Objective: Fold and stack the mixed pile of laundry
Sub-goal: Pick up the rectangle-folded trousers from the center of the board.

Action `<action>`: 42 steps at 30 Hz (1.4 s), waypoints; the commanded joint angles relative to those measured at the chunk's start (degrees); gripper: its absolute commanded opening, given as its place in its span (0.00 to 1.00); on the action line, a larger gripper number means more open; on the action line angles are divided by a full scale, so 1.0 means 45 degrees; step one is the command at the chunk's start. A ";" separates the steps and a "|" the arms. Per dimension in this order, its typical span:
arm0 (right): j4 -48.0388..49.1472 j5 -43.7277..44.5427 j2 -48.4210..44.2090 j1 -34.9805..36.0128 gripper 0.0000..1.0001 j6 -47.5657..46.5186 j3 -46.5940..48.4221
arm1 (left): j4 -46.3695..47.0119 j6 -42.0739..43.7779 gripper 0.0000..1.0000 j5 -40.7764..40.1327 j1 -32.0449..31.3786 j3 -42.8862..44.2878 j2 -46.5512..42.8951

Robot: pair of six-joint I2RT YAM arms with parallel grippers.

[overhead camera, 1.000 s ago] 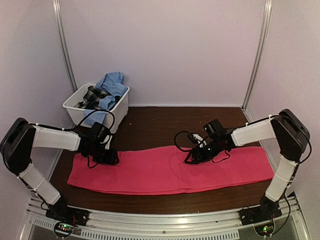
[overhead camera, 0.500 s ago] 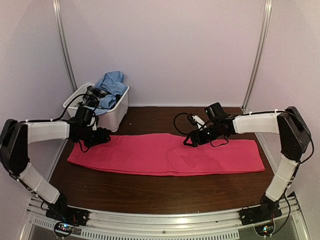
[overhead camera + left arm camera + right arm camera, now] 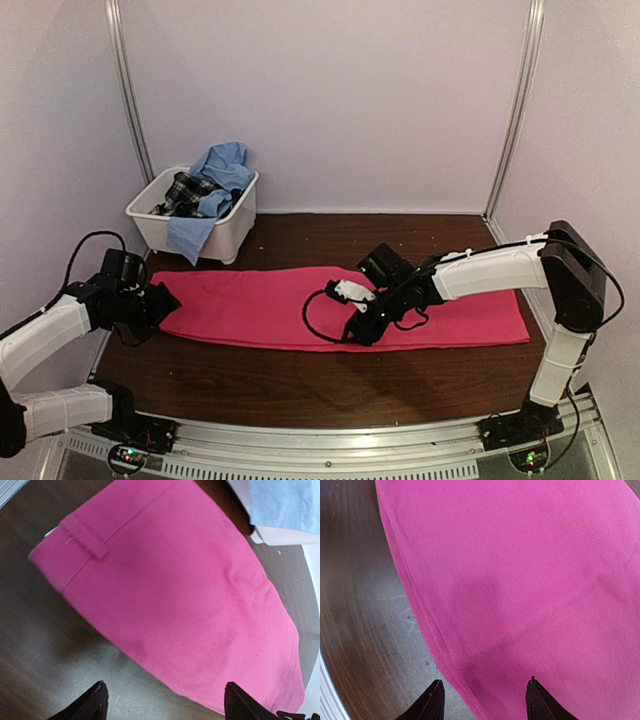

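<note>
1. The pink-red cloth (image 3: 250, 305) lies on the tabletop (image 3: 300, 385) as a long, narrow strip, starting just in front of the white tub (image 3: 238, 228) and running away to its right. A second ago it lay wider and nearer the arms, so the lengthwise fold appears done.
2. The left tool (image 3: 160, 300) has let go and drawn back off the strip's end nearest the tub. In the wrist view its fingers stand apart with nothing between them (image 3: 165, 705).
3. The right tool (image 3: 362, 328) has come away from the edge it held and now hangs over the strip's near edge, well right of the tub, part open and empty (image 3: 485, 702).
4. The light blue shirt (image 3: 225, 165) and the plaid garment (image 3: 185, 190) are still in the tub.
5. Judgement: this cloth still needs crosswise folds before stacking.
</note>
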 commanded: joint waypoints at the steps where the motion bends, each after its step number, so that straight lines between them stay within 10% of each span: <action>1: -0.0455 0.1379 -0.0181 0.0520 0.56 -0.0723 -0.0008 | -0.1268 -0.2793 0.81 -0.1345 0.0197 -0.0768 -0.0971; 14: -0.0706 0.3300 0.0705 0.1536 0.66 -0.0832 0.0160 | -0.0609 -0.2881 0.87 -0.1412 0.1821 -0.1021 0.0156; 26: -0.0694 0.3526 0.0281 0.1422 0.67 0.0583 -0.0508 | 0.1684 0.1416 0.84 -0.0787 0.3113 0.0152 0.0686; 42: -0.0993 -0.0512 -0.5447 -0.7052 0.73 0.4985 -0.3293 | 0.2581 0.7618 0.77 -0.1793 -0.4888 0.5421 0.6394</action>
